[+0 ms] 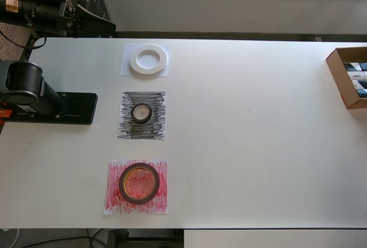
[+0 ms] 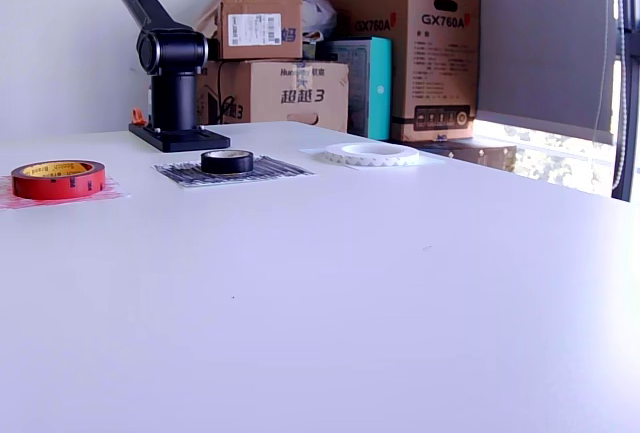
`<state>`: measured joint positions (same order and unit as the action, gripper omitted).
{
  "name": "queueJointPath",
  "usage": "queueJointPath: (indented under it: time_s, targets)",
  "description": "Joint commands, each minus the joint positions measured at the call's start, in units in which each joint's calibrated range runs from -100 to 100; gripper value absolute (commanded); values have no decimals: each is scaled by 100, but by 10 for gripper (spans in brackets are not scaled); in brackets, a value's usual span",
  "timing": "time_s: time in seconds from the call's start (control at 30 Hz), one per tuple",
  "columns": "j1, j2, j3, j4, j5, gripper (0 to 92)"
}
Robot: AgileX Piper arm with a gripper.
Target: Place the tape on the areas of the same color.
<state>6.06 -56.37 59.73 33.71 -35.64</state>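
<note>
The gripper itself could not be made out in either view: the black arm point(image 2: 150, 13) rose out of the top left of the exterior view, and in the overhead view only dark hardware at the upper left corner might belong to it, so whether the jaws stood wide or narrow could not be told. Nothing appeared to be held over the table.

Below that, the arm's black base plate point(image 1: 69, 108) sat bolted at the left edge of the white table point(image 1: 258, 145) in the overhead view, well apart from any roll.

Three rolls lay in a column left of centre. The broad white ring of tape point(image 1: 148, 60) rested on the plain white paper sheet point(image 1: 126, 70) at the top. The small black roll of tape point(image 1: 141, 113) sat near the middle of the black-scribbled paper sheet point(image 1: 129, 128). The large red roll of tape point(image 1: 139, 182), red-sided in the exterior view, lay on the red-scribbled paper sheet point(image 1: 114, 202) at the bottom.

Judging from this, each roll matched its sheet and the sorting looked complete, with nothing left but for the arm to stay clear.

An open cardboard box point(image 1: 344, 76) stood at the right edge of the overhead view, apart from everything.
</note>
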Motion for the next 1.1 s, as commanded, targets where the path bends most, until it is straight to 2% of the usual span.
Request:
queueJointPath:
  time_s: [0.0,0.23,0.7,1.07]
  targets:
    - [248,-1688,1356,-1313,-61,1]
    - [319,-2483,1928,-1338,-487,1]
    - [327,-4223,3100,-1347,-487,1]
    - [327,-4298,3555,-1347,-487,1]
